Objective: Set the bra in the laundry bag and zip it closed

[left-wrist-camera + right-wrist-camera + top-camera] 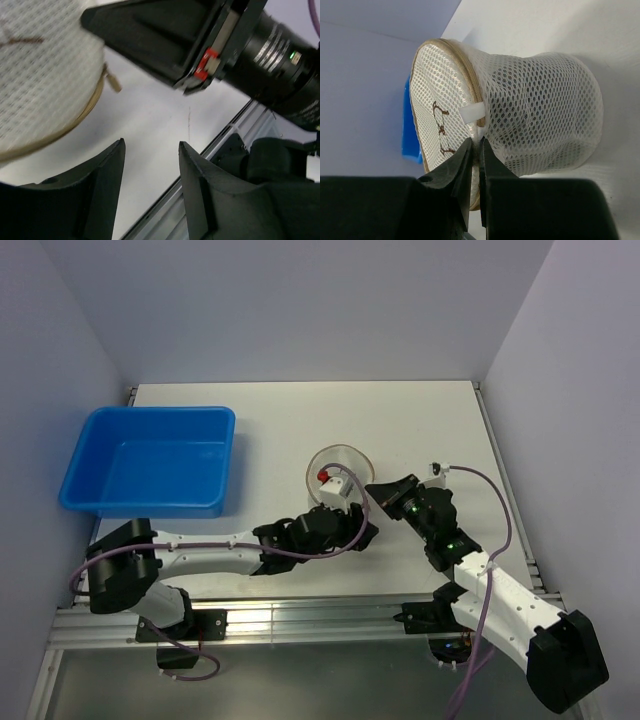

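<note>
Laundry bag [540, 110], white mesh, tan rim: upright on the tabletop [150, 115], with a dim grey mass inside that cannot be identified. Right tool [477, 155]: nearly closed, pinching the bag's rim seam. Left tool [151, 150]: parted, empty, just beside the bag. Blue tub [150, 460]: well left of the bag.

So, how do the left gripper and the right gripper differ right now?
The left gripper stands open; the right gripper is almost shut. The left gripper holds nothing, with only bare table between its fingers; the right gripper pinches the tan rim of the laundry bag. Both have black fingers and sit close to the bag.
</note>
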`<state>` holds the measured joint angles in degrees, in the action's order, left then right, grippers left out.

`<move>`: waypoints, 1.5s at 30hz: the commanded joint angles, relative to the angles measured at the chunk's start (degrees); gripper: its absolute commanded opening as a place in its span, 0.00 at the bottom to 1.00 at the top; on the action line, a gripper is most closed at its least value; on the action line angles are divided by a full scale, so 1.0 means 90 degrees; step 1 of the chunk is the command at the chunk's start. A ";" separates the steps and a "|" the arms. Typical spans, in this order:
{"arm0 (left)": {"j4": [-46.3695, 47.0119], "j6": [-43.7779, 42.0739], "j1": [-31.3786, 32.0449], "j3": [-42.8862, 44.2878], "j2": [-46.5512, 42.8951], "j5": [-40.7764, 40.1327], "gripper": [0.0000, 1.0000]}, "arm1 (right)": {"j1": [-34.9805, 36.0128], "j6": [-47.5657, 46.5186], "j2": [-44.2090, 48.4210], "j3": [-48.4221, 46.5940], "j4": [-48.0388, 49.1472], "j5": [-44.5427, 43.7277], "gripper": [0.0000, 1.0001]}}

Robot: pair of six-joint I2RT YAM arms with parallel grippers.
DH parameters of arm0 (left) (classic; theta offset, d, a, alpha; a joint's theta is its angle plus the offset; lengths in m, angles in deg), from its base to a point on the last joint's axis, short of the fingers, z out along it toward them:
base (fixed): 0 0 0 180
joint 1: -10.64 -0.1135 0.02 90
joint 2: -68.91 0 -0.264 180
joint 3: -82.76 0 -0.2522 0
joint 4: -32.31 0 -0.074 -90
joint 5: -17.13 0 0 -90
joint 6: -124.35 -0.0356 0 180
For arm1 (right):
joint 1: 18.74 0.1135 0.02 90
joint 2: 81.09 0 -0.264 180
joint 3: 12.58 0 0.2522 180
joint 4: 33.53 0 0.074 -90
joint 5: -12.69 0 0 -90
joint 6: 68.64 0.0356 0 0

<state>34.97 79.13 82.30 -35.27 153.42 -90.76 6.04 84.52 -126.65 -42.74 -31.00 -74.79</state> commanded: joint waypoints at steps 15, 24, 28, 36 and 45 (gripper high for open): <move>0.0557 -0.0024 -0.0364 0.0913 0.1020 -0.0649 0.51 | 0.0079 -0.0201 0.0433 -0.0052 -0.0062 -0.0076 0.00; 0.0734 -0.0082 -0.0374 0.0962 0.1215 -0.0971 0.47 | 0.0108 -0.0182 0.0345 0.0035 -0.0033 0.0081 0.00; 0.0714 -0.0268 -0.0374 0.1060 0.1323 -0.1419 0.47 | 0.0177 -0.0191 0.0346 0.0055 -0.0062 0.0071 0.00; 0.0890 -0.0385 -0.0374 0.1040 0.1352 -0.1664 0.34 | 0.0245 -0.0211 0.0511 0.0133 -0.0141 -0.0027 0.00; 0.1055 -0.0444 -0.0374 0.0836 0.1177 -0.1870 0.12 | 0.0314 -0.0308 0.0434 0.0085 -0.0267 -0.0027 0.00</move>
<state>39.15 76.75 79.52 -28.17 165.51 -103.11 7.74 83.21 -123.09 -42.00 -32.29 -76.84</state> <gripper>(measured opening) 0.150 0.120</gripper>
